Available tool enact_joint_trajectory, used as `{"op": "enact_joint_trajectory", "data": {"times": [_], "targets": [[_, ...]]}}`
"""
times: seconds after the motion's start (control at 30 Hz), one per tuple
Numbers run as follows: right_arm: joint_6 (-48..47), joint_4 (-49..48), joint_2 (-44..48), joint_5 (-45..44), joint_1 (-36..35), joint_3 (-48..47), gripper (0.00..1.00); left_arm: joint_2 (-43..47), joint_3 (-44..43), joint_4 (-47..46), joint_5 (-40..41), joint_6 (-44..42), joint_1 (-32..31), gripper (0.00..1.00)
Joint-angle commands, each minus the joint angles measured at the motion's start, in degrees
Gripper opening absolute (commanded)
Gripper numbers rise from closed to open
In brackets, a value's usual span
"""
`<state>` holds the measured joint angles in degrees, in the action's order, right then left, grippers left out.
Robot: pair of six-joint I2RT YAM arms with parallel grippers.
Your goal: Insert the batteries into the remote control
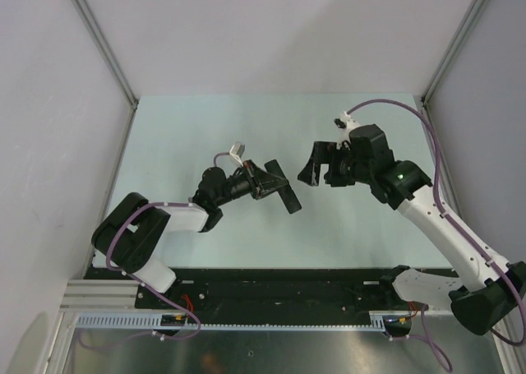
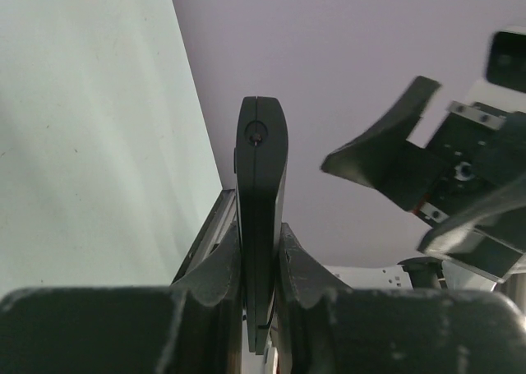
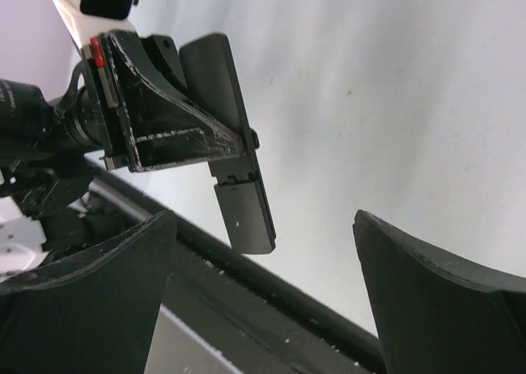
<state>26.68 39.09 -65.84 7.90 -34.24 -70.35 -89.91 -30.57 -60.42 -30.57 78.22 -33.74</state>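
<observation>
The left hand (image 1: 273, 182) is clenched on the slim, long black plastic remote control (image 2: 261, 168), its two dark fingers pressing the bar's flat faces near the middle of its length, so that the bar juts free on both sides of the fingertips. The remote control is therefore in the air, off the pale, smooth table (image 1: 205, 136), over its middle and somewhat nearer the near edge than the far one. Facing it from the right-edge side, and apart from it, is the right hand (image 1: 323, 170): its curved black fingers (image 3: 115, 275) are spread wide with nothing between them, and the free end of the bar lies on the line of that gap without touching either finger. In the right wrist view a stepped seam crosses the bar near its free end; whether this marks an uncovered battery bay cannot be told. The batteries appear in no view, neither on the table nor in either hand, and none can be seen seated in the bar. Judged from this, the remote control is lifted and presented, while fetching and inserting both cells, and any closing of the bay, appear to remain.
</observation>
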Motion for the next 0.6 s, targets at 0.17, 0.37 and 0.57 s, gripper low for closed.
{"op": "enact_joint_trajectory", "data": {"times": [0.17, 0.37, 0.57], "targets": [[8.03, -15.79, 1.95, 31.62, 9.01, 12.24, 0.94, 2.89, -1.60, -3.30, -2.48, 2.11, -0.36, 0.00], [10.14, -22.64, 2.21, 35.77, 9.45, 17.34, 0.94, 4.56, -1.07, -3.30, -3.18, 2.99, -0.36, 0.00], [11.82, -28.45, 1.33, 38.68, 9.54, 20.33, 0.91, 5.36, -1.43, -3.30, -3.89, 3.79, -0.28, 0.00]]}}
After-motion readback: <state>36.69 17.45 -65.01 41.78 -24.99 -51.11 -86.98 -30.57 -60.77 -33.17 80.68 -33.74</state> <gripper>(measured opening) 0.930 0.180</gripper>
